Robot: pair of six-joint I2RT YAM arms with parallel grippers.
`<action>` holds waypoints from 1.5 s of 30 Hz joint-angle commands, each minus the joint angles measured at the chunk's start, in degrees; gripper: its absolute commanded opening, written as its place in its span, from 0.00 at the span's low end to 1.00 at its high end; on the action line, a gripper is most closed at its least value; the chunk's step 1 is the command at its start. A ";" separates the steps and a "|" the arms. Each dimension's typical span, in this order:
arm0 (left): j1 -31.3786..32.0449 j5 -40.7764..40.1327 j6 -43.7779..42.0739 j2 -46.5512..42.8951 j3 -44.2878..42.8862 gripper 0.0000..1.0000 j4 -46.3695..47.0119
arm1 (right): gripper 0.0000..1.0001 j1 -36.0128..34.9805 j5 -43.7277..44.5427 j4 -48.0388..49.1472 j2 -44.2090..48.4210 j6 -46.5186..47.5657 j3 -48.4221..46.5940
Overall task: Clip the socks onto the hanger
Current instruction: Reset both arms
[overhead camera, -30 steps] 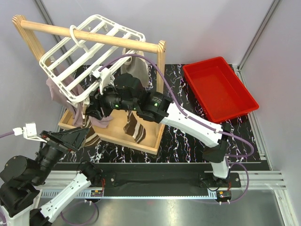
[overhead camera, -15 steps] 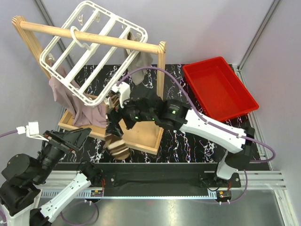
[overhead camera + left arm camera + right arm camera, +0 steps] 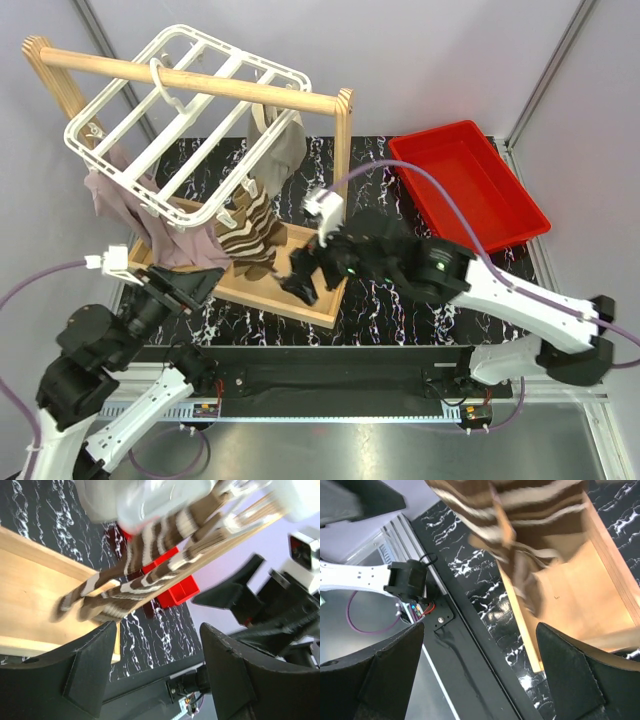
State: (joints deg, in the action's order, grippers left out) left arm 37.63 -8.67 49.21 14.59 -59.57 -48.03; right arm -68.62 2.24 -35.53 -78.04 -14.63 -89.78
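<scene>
The white hanger [image 3: 185,115] hangs tilted by its hook on the wooden rail. The brown-and-cream striped socks [image 3: 255,228] dangle together from its near right corner, above the wooden base. They also show blurred in the left wrist view [image 3: 150,562] and the right wrist view [image 3: 520,510]. My right gripper [image 3: 298,280] is open and empty, just right of and below the socks, apart from them. In its own view [image 3: 480,680] the jaws are wide apart. My left gripper [image 3: 200,285] is open and empty, left of and below the socks, and also shows in the left wrist view [image 3: 160,675].
The wooden rail stand [image 3: 200,78] stands on a wooden base tray [image 3: 295,300]. Mauve cloths [image 3: 115,200] hang at the hanger's left. A grey-beige cloth [image 3: 288,145] hangs near the right post. A red bin [image 3: 465,185] sits at the right.
My right gripper has drawn back from the hanger toward the near right and is now open. The socks now hang from the hanger, which has swung. My left arm came down slightly.
</scene>
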 commanded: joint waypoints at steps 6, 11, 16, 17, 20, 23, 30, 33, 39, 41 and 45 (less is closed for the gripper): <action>0.17 3.56 7.91 -15.97 23.40 0.77 19.89 | 1.00 -0.02 1.10 23.82 27.30 -2.07 28.67; 0.17 8.31 11.61 -23.73 35.03 0.80 28.86 | 1.00 -0.02 7.59 34.71 40.83 -3.99 45.90; 0.08 12.27 9.59 -23.64 36.89 0.87 30.27 | 1.00 0.07 18.55 40.97 48.76 -9.00 59.50; 0.17 12.53 8.80 -23.47 37.24 0.88 30.54 | 1.00 -0.02 20.68 42.63 51.99 -10.05 61.54; 0.17 15.16 8.62 -23.73 40.22 0.90 34.47 | 1.00 0.07 28.68 46.41 59.63 -13.13 70.24; 0.17 19.73 10.63 -23.73 46.00 0.92 43.41 | 1.00 -0.02 33.87 47.92 68.50 -13.40 77.54; 0.08 24.93 25.48 -23.55 68.95 0.96 83.58 | 1.00 0.07 36.70 44.75 72.77 -16.30 83.09; 0.08 26.84 24.27 -22.59 70.29 0.97 84.51 | 1.00 0.15 36.43 49.93 73.90 -18.93 88.27; 0.17 27.56 21.46 -19.95 69.68 0.99 78.45 | 1.00 0.15 45.30 29.04 76.98 -41.51 89.60; 0.17 26.78 20.14 -19.69 69.24 0.99 73.64 | 1.00 0.15 45.40 26.06 77.07 -45.54 89.60; 0.08 24.32 18.38 -21.78 68.71 0.99 65.53 | 1.00 0.15 48.29 15.24 77.07 -58.66 89.60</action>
State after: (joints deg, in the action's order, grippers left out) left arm 37.63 16.60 69.95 0.36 -1.78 22.48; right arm -68.51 44.82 -7.97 -1.48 -59.00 -2.83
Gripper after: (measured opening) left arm 0.985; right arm 0.994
